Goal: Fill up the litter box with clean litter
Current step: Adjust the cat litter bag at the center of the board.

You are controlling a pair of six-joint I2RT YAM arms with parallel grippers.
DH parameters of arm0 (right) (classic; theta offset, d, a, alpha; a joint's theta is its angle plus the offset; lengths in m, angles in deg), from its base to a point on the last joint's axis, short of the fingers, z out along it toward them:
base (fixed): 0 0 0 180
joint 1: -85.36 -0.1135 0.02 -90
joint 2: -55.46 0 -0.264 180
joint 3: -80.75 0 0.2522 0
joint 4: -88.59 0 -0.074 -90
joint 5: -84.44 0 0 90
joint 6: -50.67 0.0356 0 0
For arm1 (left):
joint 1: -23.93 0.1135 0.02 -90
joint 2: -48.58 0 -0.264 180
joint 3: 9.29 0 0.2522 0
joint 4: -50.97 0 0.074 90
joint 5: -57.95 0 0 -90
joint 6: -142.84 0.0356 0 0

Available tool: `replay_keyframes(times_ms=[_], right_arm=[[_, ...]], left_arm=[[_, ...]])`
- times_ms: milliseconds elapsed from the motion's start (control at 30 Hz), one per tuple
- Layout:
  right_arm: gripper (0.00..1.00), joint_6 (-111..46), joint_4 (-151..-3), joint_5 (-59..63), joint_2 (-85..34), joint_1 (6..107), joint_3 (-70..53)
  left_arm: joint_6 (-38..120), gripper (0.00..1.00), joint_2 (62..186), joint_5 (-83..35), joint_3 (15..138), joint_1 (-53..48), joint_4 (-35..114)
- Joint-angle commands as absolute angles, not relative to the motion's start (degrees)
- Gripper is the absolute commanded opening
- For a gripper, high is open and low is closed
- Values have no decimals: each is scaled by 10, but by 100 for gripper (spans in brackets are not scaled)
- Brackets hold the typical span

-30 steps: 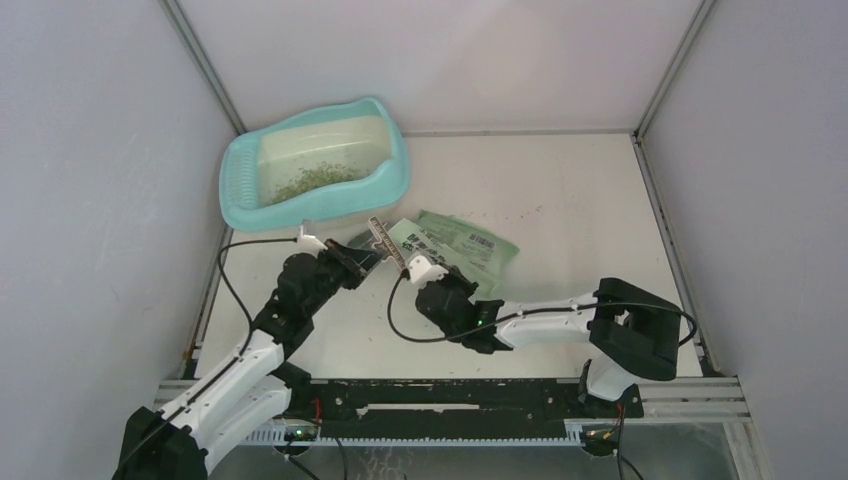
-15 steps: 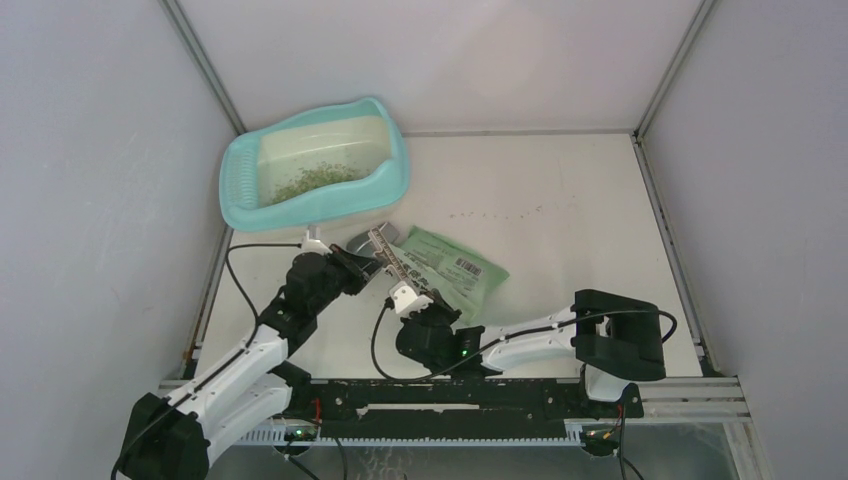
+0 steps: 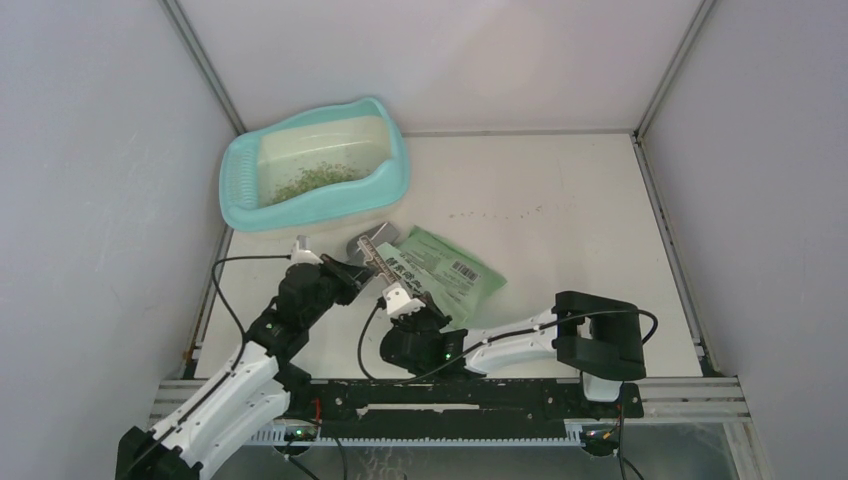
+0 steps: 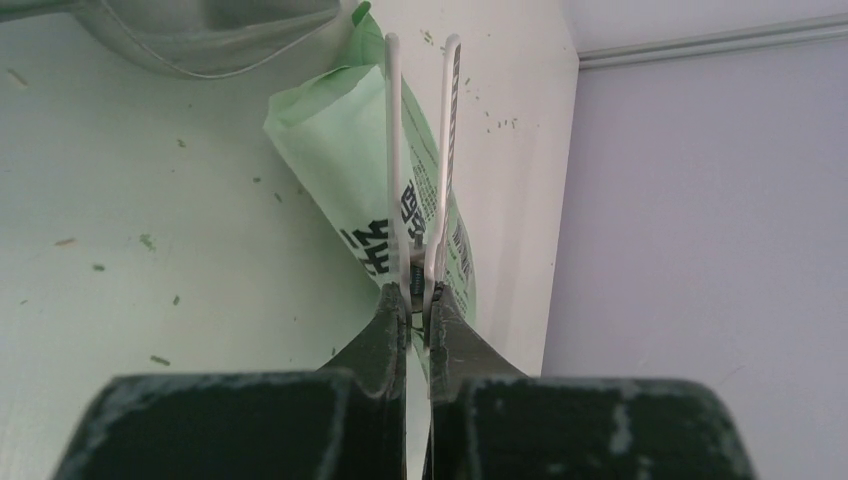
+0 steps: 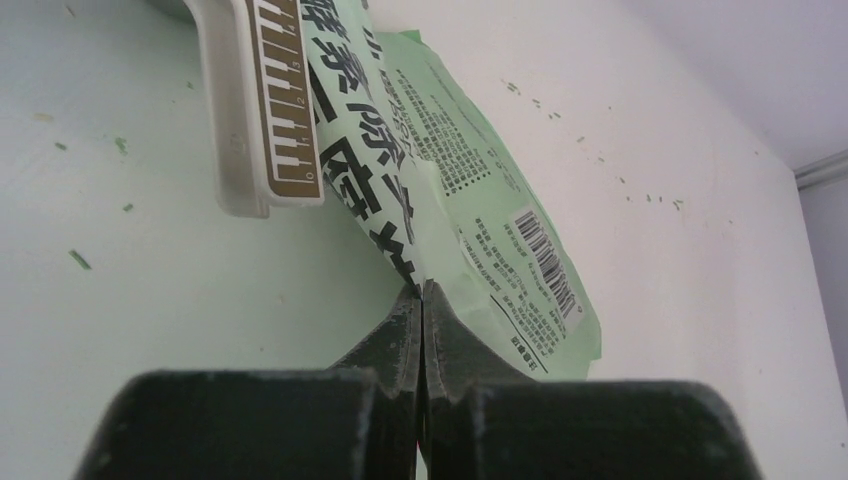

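The turquoise litter box (image 3: 398,160) stands at the far left, with a patch of pale green litter (image 3: 315,180) on its cream floor. In front of it lies a flat green printed bag (image 3: 445,272) (image 5: 480,220) (image 4: 345,150). My right gripper (image 3: 405,300) (image 5: 422,295) is shut on the bag's near edge. My left gripper (image 3: 350,272) (image 4: 418,305) is shut on the spring end of a white clip (image 4: 420,170) (image 5: 265,120) (image 3: 385,262), whose two thin arms reach over the bag's left end.
A grey metal scoop (image 3: 365,243) (image 4: 220,30) lies between the litter box and the bag. Loose granules (image 3: 495,212) are scattered across the table's middle. Grey walls close the left, back and right sides.
My right gripper has drawn back toward the near left, dragging the bag with it. The left gripper and clip moved slightly nearer as well.
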State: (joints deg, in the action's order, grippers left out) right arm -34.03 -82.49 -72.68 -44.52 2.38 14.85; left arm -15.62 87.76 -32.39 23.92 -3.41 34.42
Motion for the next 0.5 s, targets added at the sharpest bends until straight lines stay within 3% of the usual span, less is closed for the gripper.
replay_keyframes(times_ms=[0,267,333,400,467], right_arm=[[0,-303,-846,-741,-451,11,105],[0,-293,-855,-626,-467,-9,70],[13,-301,-857,-539,-469,-11,66],[39,-297,-843,-483,-465,-11,63],[49,-289,-817,-434,-450,-8,67]], left_arm=[[-162,4,825,-358,223,-38,279],[-162,4,783,-390,209,-37,239],[-159,4,764,-405,206,-37,221],[-153,4,762,-413,206,-37,210],[-149,3,765,-416,205,-36,203]])
